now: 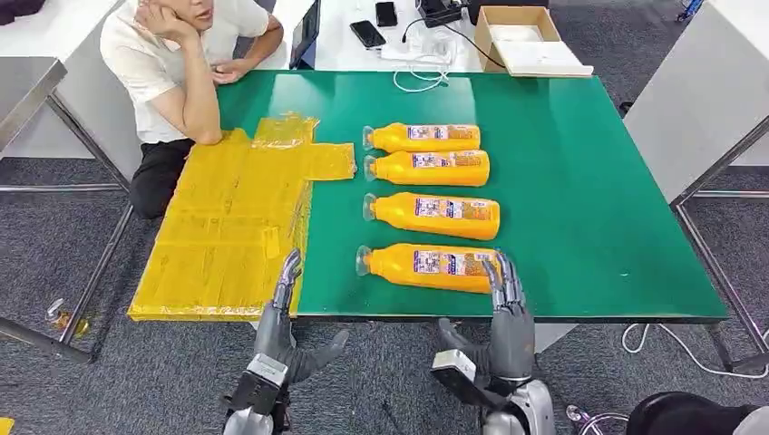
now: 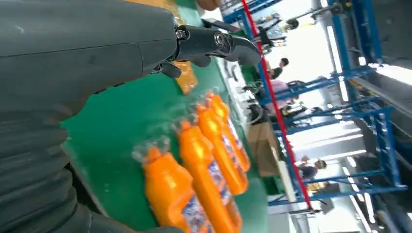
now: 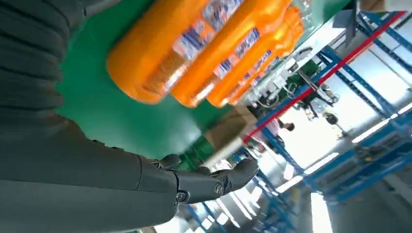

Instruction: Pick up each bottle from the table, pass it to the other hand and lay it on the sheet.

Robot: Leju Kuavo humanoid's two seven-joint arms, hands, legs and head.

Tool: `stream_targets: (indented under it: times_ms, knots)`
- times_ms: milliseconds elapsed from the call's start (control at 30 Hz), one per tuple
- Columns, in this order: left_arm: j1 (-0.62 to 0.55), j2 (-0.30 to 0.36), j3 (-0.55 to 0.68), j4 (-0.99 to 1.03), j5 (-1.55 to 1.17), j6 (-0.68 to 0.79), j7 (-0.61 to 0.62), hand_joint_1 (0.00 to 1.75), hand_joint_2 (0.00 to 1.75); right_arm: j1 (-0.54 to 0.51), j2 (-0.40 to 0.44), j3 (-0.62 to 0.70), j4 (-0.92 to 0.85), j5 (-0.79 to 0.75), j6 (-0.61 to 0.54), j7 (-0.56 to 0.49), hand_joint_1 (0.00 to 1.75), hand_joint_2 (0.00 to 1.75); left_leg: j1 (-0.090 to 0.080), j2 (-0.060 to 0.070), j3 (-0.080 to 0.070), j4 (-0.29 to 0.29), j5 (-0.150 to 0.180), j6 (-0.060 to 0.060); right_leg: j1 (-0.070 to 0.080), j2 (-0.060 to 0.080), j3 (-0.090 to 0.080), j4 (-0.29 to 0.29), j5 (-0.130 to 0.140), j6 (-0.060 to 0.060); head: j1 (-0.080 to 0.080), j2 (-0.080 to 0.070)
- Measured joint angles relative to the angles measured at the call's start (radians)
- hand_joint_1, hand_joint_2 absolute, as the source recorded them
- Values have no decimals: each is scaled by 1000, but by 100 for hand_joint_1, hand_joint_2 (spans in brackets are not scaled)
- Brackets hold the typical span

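Head view has my right hand [image 1: 508,313] raised at the near table edge, fingers straight and apart, holding nothing; its fingertips [image 1: 501,272] overlap the base end of the nearest bottle [image 1: 426,266], though I cannot tell if they touch it. My left hand [image 1: 288,326] is just as empty, fingers extended, thumb splayed sideways, hovering at the edge where the yellow sheet [image 1: 227,227] meets the green table [image 1: 580,190].

I judge the task barely begun: all four bottles lie on their sides in a row on the green, caps toward the sheet, and nothing rests on the sheet. Every pick, pass and placement remains.

Each bottle is a smooth orange plastic body, rounded, tapering to a clear-capped neck, with a printed label round its middle; likely slick to hold. My yellow sheet looks like crinkled glossy film, taped in panels and overhanging the table's left side. Beyond it a person [image 1: 181,63] sits leaning on one elbow.
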Motion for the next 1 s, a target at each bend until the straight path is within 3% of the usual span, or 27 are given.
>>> stream_targets:
  times_ms: [267,467,1000]
  knots:
    - [-21,-5,-12,-16,-1,-5,0,0,175,-211,-51,-26,264,140,-5,51,0,175,0,-1,1,1,1,0,0,0,1,0,1,1,0,0]
    - [-21,-5,-15,-19,-9,-12,0,0,175,-289,-64,-26,418,208,3,115,0,175,0,-1,0,1,1,0,0,0,1,0,0,1,0,0]
    - [-24,-5,-18,-23,-20,-42,0,0,175,-415,-53,-11,637,238,108,144,0,175,0,-1,0,1,1,0,0,0,1,0,0,1,0,0]
